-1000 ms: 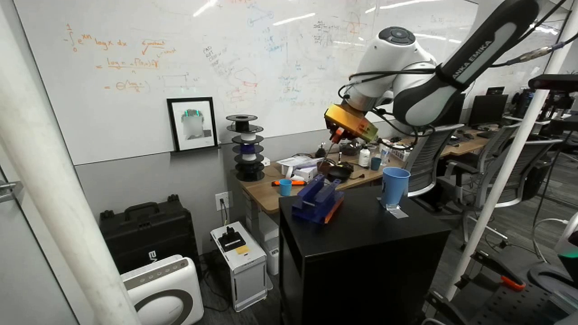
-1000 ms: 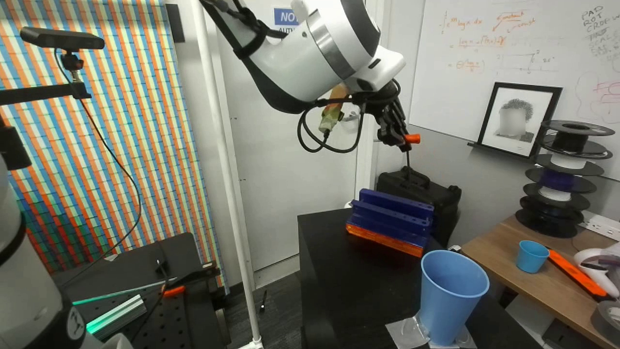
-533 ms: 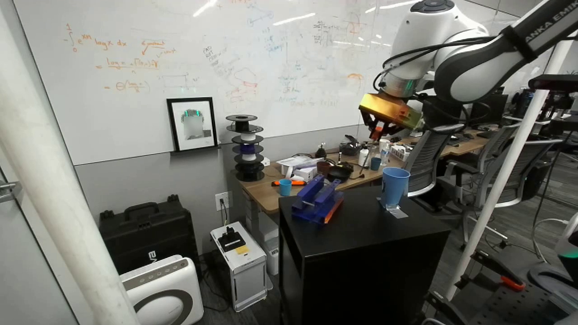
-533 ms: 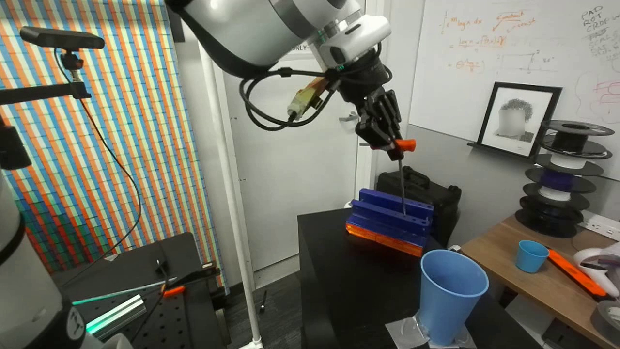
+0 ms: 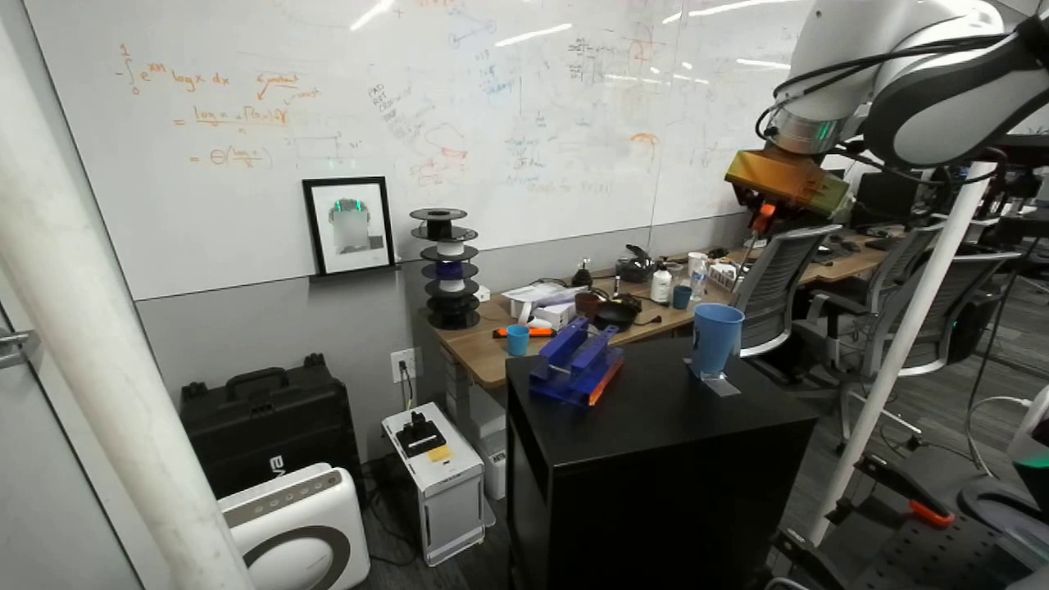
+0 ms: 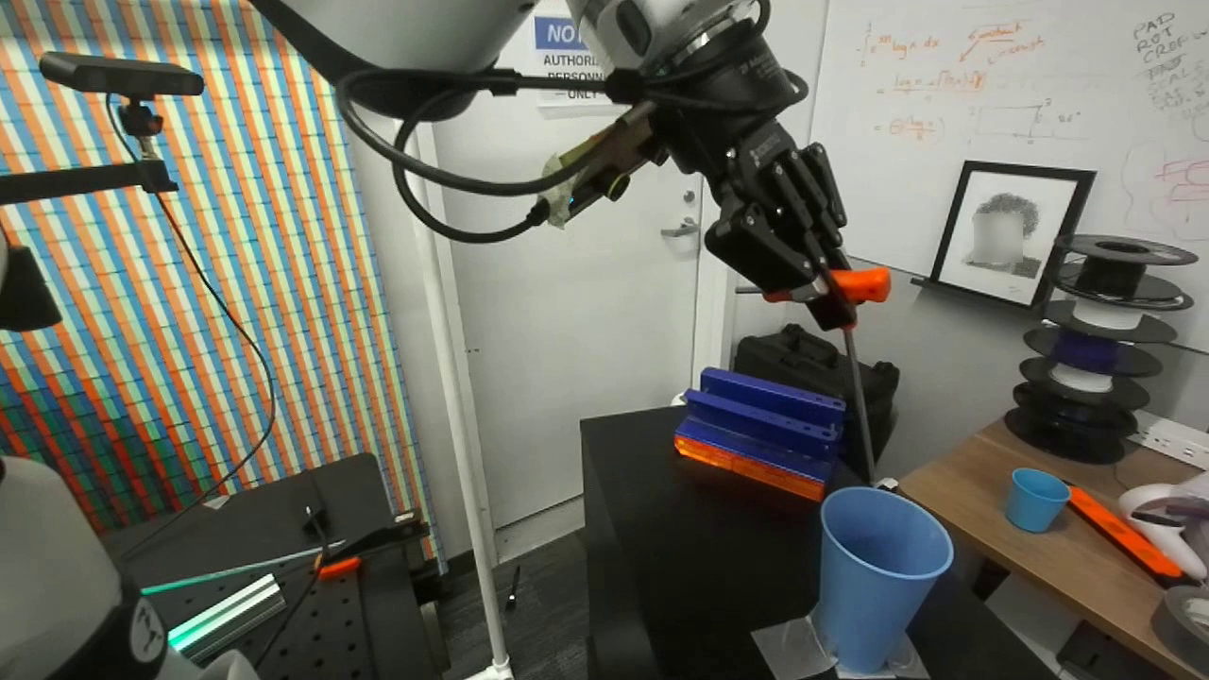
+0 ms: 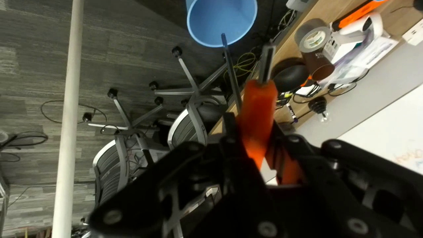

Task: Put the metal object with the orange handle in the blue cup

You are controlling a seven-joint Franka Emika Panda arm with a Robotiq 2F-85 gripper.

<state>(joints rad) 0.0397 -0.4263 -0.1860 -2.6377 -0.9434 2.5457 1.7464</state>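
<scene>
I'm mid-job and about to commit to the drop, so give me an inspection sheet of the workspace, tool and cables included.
Surface: black cabinet, tall blue cup on top with clear tape at its base.
Job's things: cup upright; metal object with the orange handle gripped, its shaft slanting down, not yet in the cup.
Clutter: dark blue block with an orange side on the cabinet; small blue cup and orange-and-black item on the wooden desk.
Tool: closed on the orange handle.
Cables: black cables looped along the arm; none seen touching the cup.
Surroundings: white pole, office chairs, whiteboard.
</scene>
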